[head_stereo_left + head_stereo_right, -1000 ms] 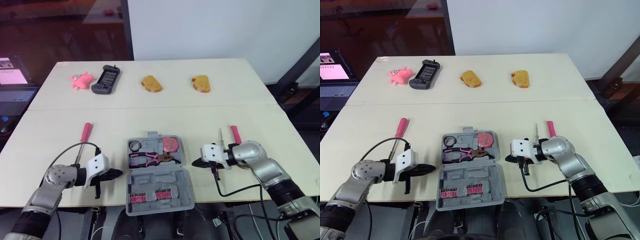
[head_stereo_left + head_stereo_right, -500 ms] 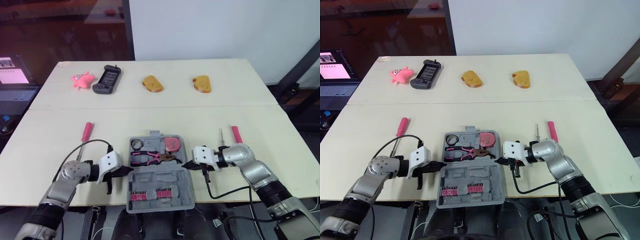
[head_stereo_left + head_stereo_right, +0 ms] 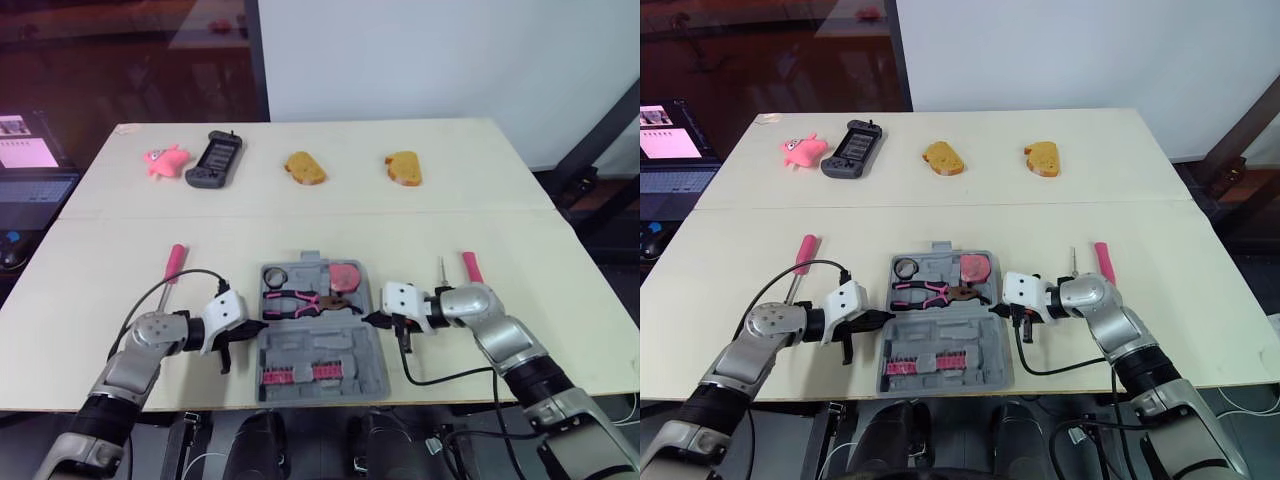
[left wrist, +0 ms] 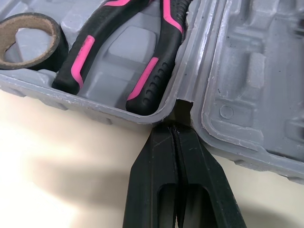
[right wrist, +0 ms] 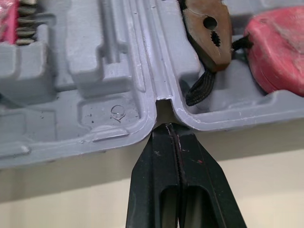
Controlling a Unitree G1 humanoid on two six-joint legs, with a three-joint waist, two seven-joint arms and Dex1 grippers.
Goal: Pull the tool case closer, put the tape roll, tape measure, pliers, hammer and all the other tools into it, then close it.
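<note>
Cream table (image 3: 500, 240) carries the grey tool case (image 3: 320, 345), lying open near its front edge. Pinched shut, the left tool (image 3: 255, 327) and right tool (image 3: 372, 320) wedge into its hinge notches — draw both back evenly, lest the case swivel and spill the pliers (image 3: 300, 303).

In the left wrist view the tape roll (image 4: 26, 35) was cut by the frame's edge, and the pliers (image 4: 128, 52) ran out of frame at the head end. The very tip of the left claw (image 4: 176, 124) was hidden in the hinge notch of the tool case (image 4: 247, 95). In the right wrist view the tape measure (image 5: 278, 52) ran off the edge. From the head, the pink handle (image 3: 470, 267) was partly hidden behind the right arm, its kind too small to tell. The laptop (image 3: 30, 170) was cut off at the edge
</note>
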